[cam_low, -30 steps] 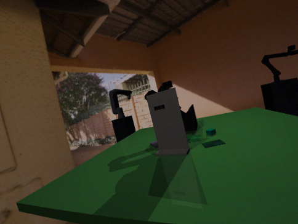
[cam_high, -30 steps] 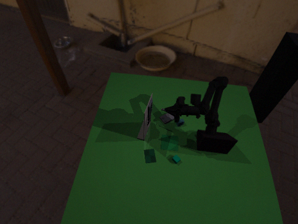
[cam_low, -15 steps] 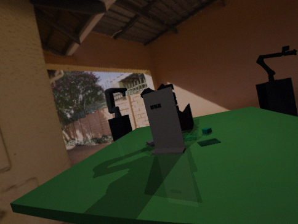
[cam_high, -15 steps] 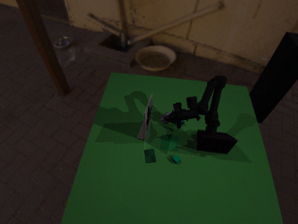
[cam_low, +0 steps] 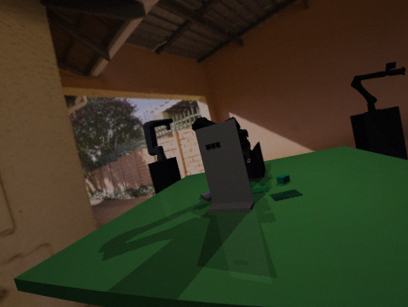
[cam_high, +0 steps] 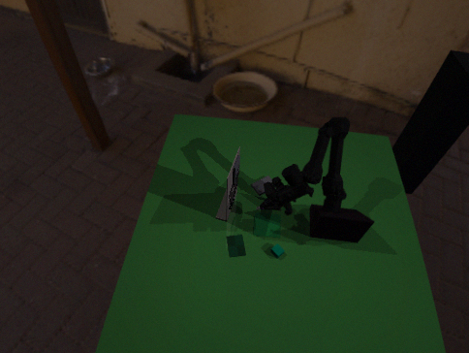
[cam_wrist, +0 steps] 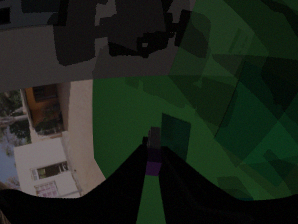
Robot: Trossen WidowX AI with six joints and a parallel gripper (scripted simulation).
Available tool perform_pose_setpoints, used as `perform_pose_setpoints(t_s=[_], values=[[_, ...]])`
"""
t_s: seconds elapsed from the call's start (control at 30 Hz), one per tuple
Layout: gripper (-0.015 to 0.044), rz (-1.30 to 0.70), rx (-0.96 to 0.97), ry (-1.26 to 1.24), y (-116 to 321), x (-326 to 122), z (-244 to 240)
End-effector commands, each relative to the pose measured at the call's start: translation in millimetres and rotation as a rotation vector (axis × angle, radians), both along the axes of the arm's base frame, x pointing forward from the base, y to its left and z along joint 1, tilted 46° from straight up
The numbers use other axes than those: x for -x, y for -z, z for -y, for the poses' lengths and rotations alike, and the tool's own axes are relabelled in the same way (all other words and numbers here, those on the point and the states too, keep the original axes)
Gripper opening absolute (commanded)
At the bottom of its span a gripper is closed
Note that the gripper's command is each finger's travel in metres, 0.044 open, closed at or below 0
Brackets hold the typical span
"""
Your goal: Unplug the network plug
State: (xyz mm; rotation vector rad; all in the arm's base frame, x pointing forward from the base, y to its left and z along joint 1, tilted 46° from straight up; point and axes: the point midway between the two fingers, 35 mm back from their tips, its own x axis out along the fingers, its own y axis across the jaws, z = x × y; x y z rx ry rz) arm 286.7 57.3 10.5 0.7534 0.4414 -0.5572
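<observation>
My gripper (cam_high: 262,208) (cam_wrist: 152,152) is shut on the small plug (cam_wrist: 154,137), which shows grey with a purple part between the fingertips. It is off the panel (cam_high: 233,186) (cam_low: 225,173) (cam_wrist: 42,57), on the arm's side and above the table. In the exterior view the panel hides most of the hand. The plug is out of the socket. A dark green square (cam_high: 235,245) (cam_low: 287,195) (cam_wrist: 176,136) lies flat on the table. A larger, paler green square (cam_high: 266,225) lies nearer the hand. The frames do not tell which is the marked one.
A small teal block (cam_high: 277,250) (cam_low: 282,180) sits near the two squares. A grey flat piece (cam_high: 262,185) lies behind the hand, beside the panel. The panel's foot (cam_low: 229,207) rests on the green table (cam_high: 271,301). The arm's dark base (cam_high: 339,225) stands at the right.
</observation>
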Motion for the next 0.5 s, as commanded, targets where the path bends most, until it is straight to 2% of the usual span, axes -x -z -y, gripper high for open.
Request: perform_pose_setpoints(t_s=[0.0, 0.47], values=[[0.0000, -0.055, 0.023, 0.073, 13.3, 7.8, 11.2], [0.0000, -0.188, 0.111, 0.245, 41.2, 34.5, 40.7]])
